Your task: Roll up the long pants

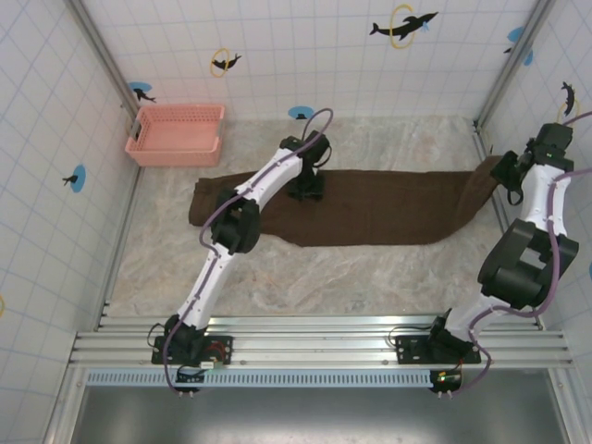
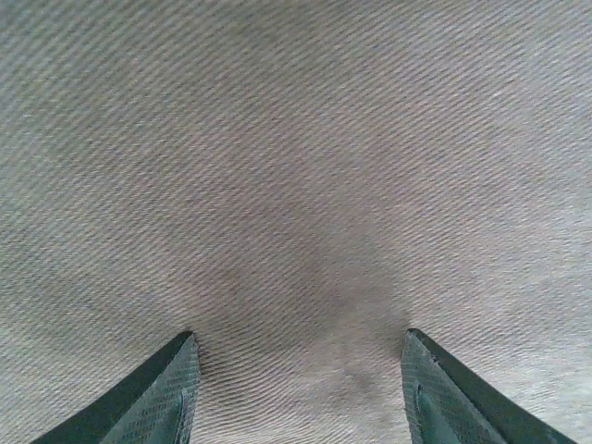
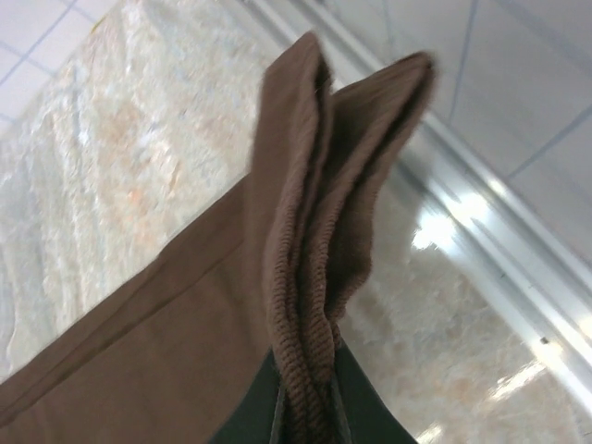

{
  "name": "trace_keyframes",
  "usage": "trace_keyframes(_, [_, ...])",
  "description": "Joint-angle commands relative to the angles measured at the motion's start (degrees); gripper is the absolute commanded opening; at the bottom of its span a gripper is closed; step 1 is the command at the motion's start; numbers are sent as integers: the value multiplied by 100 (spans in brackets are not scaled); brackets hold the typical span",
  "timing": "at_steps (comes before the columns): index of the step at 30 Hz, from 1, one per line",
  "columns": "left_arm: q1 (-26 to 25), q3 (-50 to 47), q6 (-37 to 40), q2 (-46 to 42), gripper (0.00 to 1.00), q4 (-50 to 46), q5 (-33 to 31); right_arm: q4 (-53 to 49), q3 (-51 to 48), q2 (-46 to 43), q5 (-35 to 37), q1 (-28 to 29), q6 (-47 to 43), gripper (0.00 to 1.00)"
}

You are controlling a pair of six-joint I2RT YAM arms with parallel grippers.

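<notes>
Top external is showing one pair of dark brown long pants (image 1: pixel 370 208) lying mostly flat and one pink basket (image 1: pixel 176 134). Left gripper (image 2: pixel 296 370) is gaping over the fabric; right gripper (image 3: pixel 303 407) is pinching their ribbed edge.

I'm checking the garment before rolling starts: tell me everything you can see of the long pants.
The long pants are dark brown soft fabric with a fine diagonal weave. They lie stretched out as one long flat band across the marbled table. Their right end, a layered ribbed edge, is lifted off the table and pinched in the right gripper. The open left gripper is right at the cloth left of the middle; whether it touches cannot be told.
</notes>
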Motion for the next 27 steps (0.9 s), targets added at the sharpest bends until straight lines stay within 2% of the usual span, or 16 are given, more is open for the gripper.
trace_keyframes(1, [-318, 144, -816, 494, 59, 475, 856, 365, -357, -511, -521, 187, 203, 0])
trace_keyframes(5, [-474, 230, -1405, 669, 62, 1287, 1522, 329, -257, -759, -871, 882, 285, 0])
trace_keyframes(8, [-369, 467, -1374, 508, 66, 1365, 1468, 335, -102, -915, -1035, 1509, 399, 0])
trace_keyframes(9, [-293, 389, -1309, 343, 72, 1427, 1465, 400, -73, -970, -1095, 1719, 437, 0])
trace_keyframes(11, [-19, 31, -1181, -118, 96, 1548, 1572, 382, 55, -1046, -1054, 2216, 572, 0])
trace_keyframes(15, [744, -714, -707, -1056, 97, 1159, 1793, 549, 244, -1076, -889, 3187, 846, 0])
trace_keyframes(17, [1106, -968, -201, -1500, 97, 593, 1444, 805, 274, -1046, -714, 3698, 1078, 0])
trace_keyframes(20, [1529, -1366, 576, -2432, 97, -138, 165, 1228, 436, -786, -622, 4367, 1457, 0])
trace_keyframes(22, [1817, -1932, 887, -2932, 97, -196, -409, 1199, 811, -457, -431, 4805, 1451, 0])
trace_keyframes(27, [2647, -3523, 1131, -3748, 97, -45, -907, 1247, 1649, 449, -245, 5729, 1487, 0])
